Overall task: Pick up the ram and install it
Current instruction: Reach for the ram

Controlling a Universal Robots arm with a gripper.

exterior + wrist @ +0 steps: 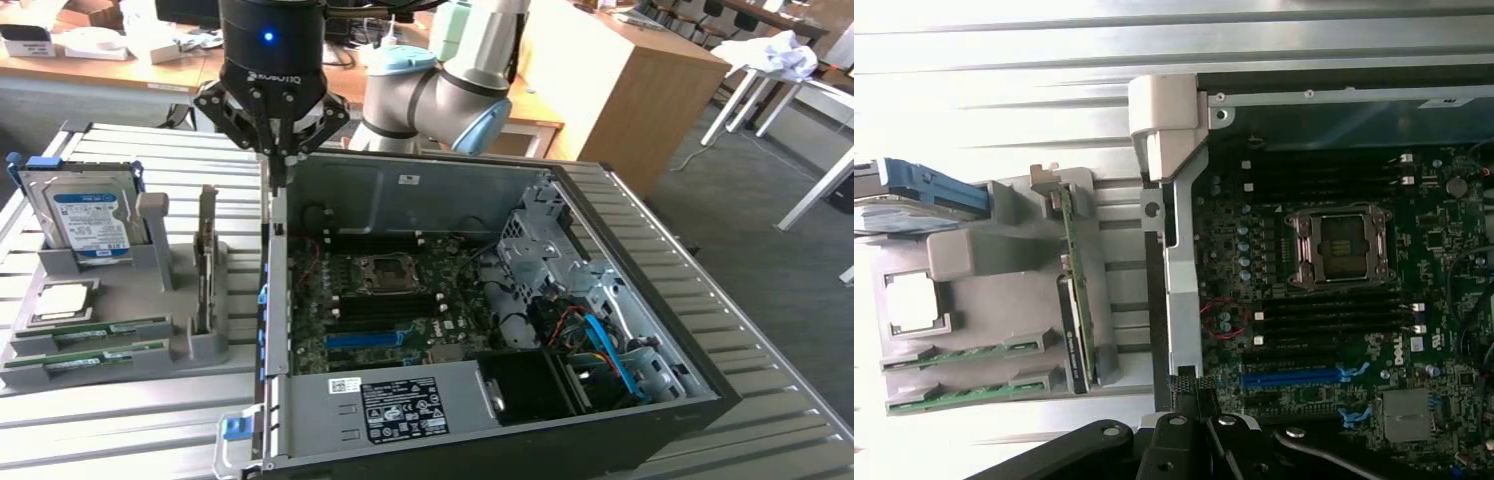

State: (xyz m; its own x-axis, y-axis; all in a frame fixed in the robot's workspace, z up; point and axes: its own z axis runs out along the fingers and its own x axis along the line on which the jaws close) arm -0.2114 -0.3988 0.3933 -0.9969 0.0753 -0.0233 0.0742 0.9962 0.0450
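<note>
While standing on edge in the grey holder [187, 345] left of the computer case [400, 190], the ram [207, 260] is presenting as light, stiff, thin and fragile; hold is best taken across its flat faces at the top edge. Pincer [276, 175], shut and empty, is hovering above the case's far left corner, just right of the grey holder.

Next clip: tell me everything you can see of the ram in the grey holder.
The ram is two long, thin green circuit-board sticks with pale labels. They stand on their long edges, level, in two parallel slots at the end of the grey holder nearest the exterior camera, to the exterior view's left of the open computer case. Only the holder touches them; the shut end effector hangs apart, above the case's edge.
</note>
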